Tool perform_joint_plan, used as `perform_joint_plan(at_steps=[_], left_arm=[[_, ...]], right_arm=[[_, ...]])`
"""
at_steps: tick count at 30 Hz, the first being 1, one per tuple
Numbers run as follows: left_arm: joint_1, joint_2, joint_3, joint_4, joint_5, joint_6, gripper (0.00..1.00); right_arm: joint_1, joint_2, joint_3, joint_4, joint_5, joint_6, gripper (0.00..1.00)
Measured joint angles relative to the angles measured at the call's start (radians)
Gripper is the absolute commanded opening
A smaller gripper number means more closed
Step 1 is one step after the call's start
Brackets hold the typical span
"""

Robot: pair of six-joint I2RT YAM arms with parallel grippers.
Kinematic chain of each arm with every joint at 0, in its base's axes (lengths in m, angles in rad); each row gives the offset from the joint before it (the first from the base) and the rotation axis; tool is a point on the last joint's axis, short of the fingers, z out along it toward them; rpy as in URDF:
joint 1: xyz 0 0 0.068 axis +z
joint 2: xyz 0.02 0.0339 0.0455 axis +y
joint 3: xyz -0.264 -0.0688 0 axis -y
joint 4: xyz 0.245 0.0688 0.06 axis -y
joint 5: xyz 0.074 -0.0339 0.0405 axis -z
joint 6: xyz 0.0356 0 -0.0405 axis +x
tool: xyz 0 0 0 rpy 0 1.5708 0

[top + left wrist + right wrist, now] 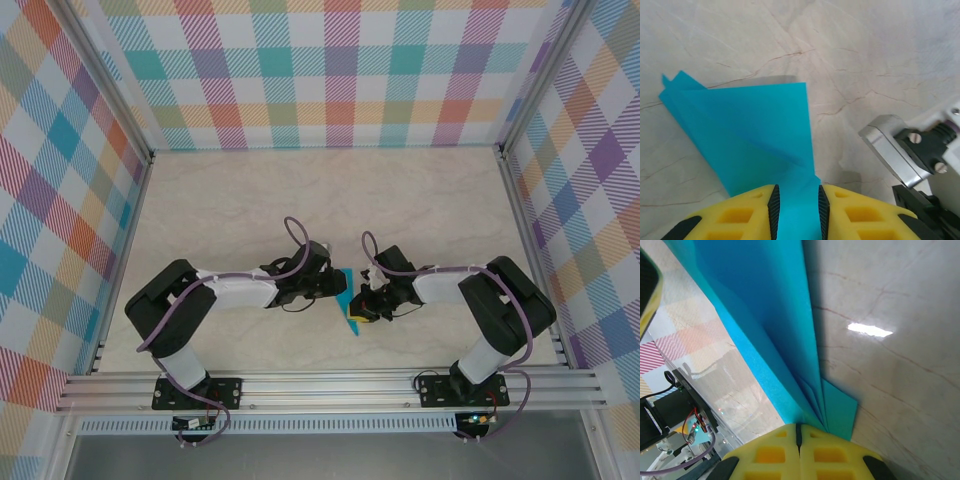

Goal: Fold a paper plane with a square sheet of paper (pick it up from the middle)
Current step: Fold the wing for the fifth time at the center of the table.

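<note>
While both arms bend inward and meet over the near half of the marble-patterned worktop (300, 200), the top camera places the paper plane (346, 300) as a small teal sliver between the left gripper (330, 290) and the right gripper (368, 312). From there its folds are too small to read. The left wrist camera gives the shape. The paper plane (755, 130) fans out from the left gripper (796, 202) as a broad teal wedge with a diagonal crease. One straight edge is on the right, and a second layer peeks out at the far left corner. A shadow falls on the worktop (865, 50) beyond it. A narrow band of paper fills the gap between the 2 yellow fingers (740, 215). The jaws stand partly apart, and I cannot tell whether they pinch the paper or merely flank it. Silver and black hardware (910, 145) sits just to the right. The right wrist camera shows the stacking. Several layers of the paper plane (765, 315) converge into the right gripper (799, 432), whose jaws are clenched flush together on the paper. One small flap juts out beside them over the worktop (890, 365). A circuit board with lit dots (695, 422) lies at lower left.
</note>
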Motion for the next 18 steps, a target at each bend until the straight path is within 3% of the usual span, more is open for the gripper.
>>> perform_joint_plan(at_steps=[9, 18], left_arm=[[0.001, 0.033, 0.002, 0.028, 0.006, 0.031, 0.20], [0.026, 0.100, 0.024, 0.026, 0.007, 0.048, 0.19]], right_arm=[[-0.003, 0.003, 0.002, 0.001, -0.007, -0.004, 0.00], [-0.005, 0.008, 0.003, -0.007, -0.015, -0.035, 0.00]])
